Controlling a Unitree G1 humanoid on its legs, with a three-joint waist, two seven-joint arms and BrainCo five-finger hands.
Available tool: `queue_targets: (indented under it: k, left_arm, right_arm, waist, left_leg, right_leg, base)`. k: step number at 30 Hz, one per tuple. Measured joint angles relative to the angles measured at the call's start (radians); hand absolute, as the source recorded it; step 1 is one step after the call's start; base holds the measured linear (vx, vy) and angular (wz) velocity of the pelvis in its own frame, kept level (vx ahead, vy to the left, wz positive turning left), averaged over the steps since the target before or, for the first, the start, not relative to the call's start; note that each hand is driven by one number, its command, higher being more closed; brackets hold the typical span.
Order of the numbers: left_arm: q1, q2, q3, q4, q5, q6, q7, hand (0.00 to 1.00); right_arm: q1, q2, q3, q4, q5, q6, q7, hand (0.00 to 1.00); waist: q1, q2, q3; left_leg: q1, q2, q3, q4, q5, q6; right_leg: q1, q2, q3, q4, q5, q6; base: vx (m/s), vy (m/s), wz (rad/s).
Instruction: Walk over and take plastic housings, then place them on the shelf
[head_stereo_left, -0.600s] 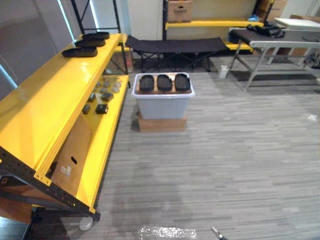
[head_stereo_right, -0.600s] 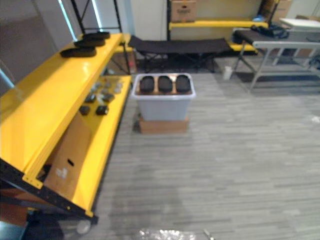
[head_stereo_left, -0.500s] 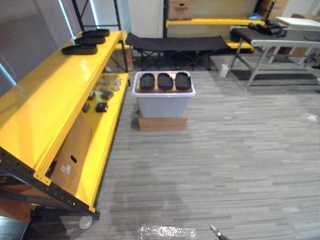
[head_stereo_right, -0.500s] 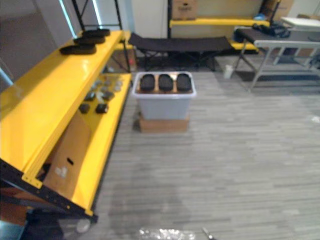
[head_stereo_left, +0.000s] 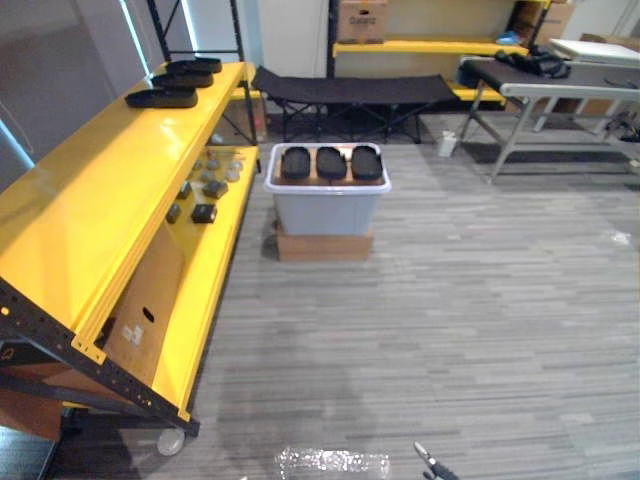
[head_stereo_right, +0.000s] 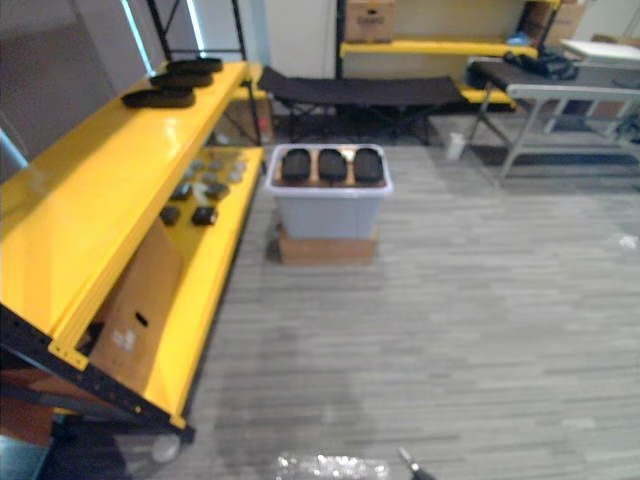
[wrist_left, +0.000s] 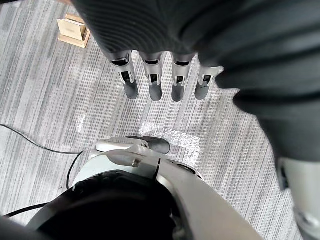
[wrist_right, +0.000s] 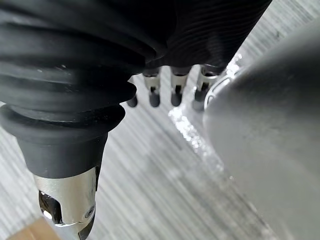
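Three plastic housings (head_stereo_left: 329, 162) sit atop the grey bin (head_stereo_left: 326, 208), well ahead of both hands, so the left hand (wrist_left: 152, 82) and right hand (wrist_right: 176, 91) hang empty, fingers straight (nothing is near enough to grasp); walking likely comes first.

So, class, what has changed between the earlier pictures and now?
Nothing was moved, taken or let go; only the camera shifted slightly. Three black housings stay in the grey bin, others on the yellow shelf. The left hand and right hand are open and empty.
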Motion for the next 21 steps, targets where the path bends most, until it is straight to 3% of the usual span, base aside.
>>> queue_targets:
  k: [17,18,21]
  left_arm:
    - [0.002,0.001,-0.02,0.001,0.033,-0.04,0.006,0.0]
    - [0.001,0.003,-0.032,0.001,0.034,-0.04,0.006,0.0]
    - [0.005,0.009,-0.051,-0.002,0.04,-0.038,-0.001,0.0]
  right_arm:
    - [-0.013,-0.007,0.016,0.034,-0.006,0.0,0.001,0.0]
    - [-0.013,-0.007,0.012,0.033,-0.007,0.0,0.001,0.0]
    - [0.001,-0.015,-0.01,-0.015,-0.012,-0.015,0.0,0.0]
  waist:
    - [-0.005,-0.005,0.006]
    - [-0.006,-0.006,0.007]
    - [-0.022,-0.011,0.015]
  left_leg:
    - [0.027,-0.002,0.005,0.0,-0.001,0.0]
    - [0.027,-0.003,0.005,0.0,-0.003,0.002]
    - [0.024,-0.03,0.008,0.001,-0.024,0.026]
  right_leg:
    - [0.03,-0.002,-0.003,-0.005,0.012,-0.005]
    - [0.025,-0.005,-0.005,0.006,0.002,0.0]
    - [-0.077,-0.074,-0.018,0.219,-0.117,0.057]
  base:
    - [0.02,-0.006,0.01]
    - [-0.07,0.041,-0.01]
    - [-0.05,0.12,0.19]
